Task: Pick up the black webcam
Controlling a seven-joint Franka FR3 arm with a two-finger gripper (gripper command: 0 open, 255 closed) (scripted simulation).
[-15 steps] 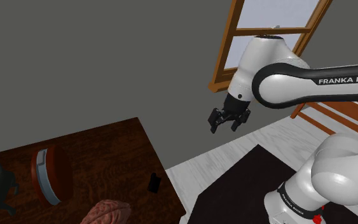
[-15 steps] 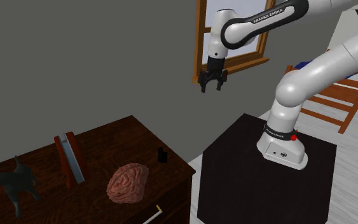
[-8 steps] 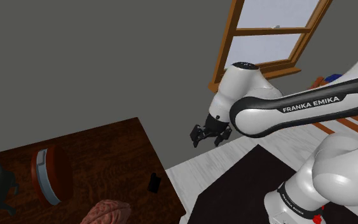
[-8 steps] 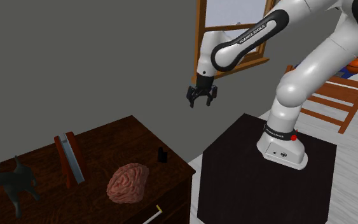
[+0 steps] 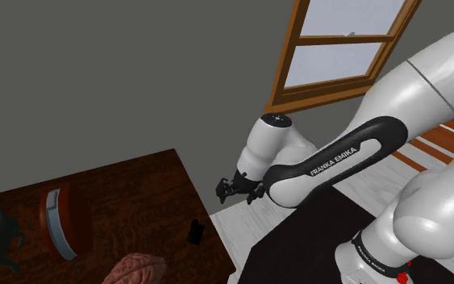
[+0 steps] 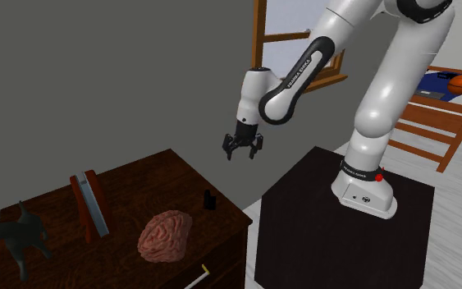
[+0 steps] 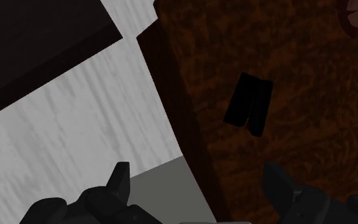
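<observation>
Dark desk (image 5: 136, 185) has the black webcam (image 7: 249, 104) by its floor-side edge, wrist view shows the claw (image 7: 196, 168) spread apart, and the second exterior view shows it hovering well above in open air.

The white arm (image 5: 338, 161) goes up from its base, bends at the top and slopes down with the forearm toward the shoulder view's left. At its end the wrist is turned downward, and the black pincer (image 5: 234, 192) hangs in the air, pointing down. Its two fingers (image 7: 119, 178) stand wide apart.
</observation>
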